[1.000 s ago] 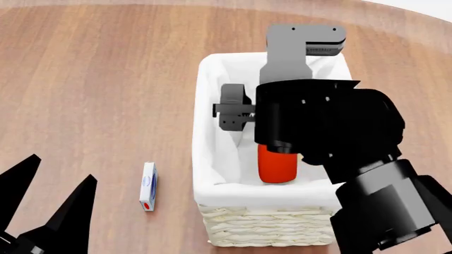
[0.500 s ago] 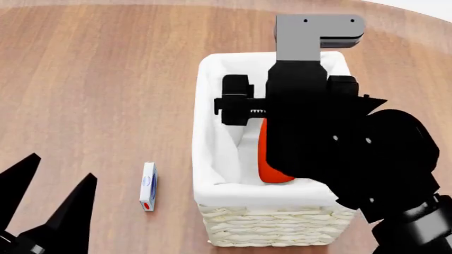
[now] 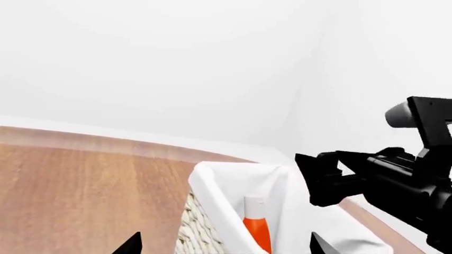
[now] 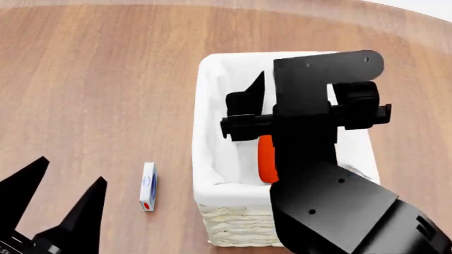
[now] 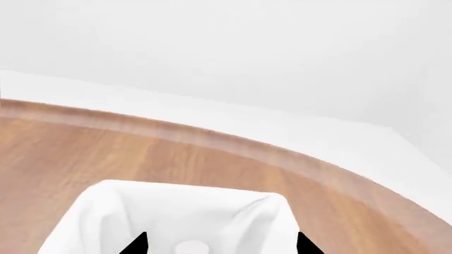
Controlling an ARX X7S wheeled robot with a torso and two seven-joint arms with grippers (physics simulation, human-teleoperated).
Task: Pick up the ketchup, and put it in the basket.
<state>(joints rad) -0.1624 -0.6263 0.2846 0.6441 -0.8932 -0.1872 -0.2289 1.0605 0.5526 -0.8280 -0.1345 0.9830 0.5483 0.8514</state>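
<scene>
The ketchup [image 4: 265, 159] is inside the basket [image 4: 254, 230], an orange-red bottle partly hidden under my right arm. The left wrist view shows the ketchup [image 3: 258, 234] with its white cap up, behind the white liner of the basket [image 3: 211, 188]. My right gripper [image 5: 220, 244] hangs open above the basket; the white cap [image 5: 189, 247] shows below, between its fingertips and apart from them. One of its fingertips [image 4: 254, 89] shows over the liner. My left gripper [image 4: 62, 209] is open over bare table, left of the basket, and holds nothing.
A small white and blue box [image 4: 148, 186] lies on the wooden table [image 4: 92, 79] left of the basket. The table's curved far edge [image 5: 233, 145] runs behind the basket, with a white wall beyond it.
My right arm has lifted and swung back over the basket, and the ketchup has stayed inside. The left gripper has shifted slightly.
</scene>
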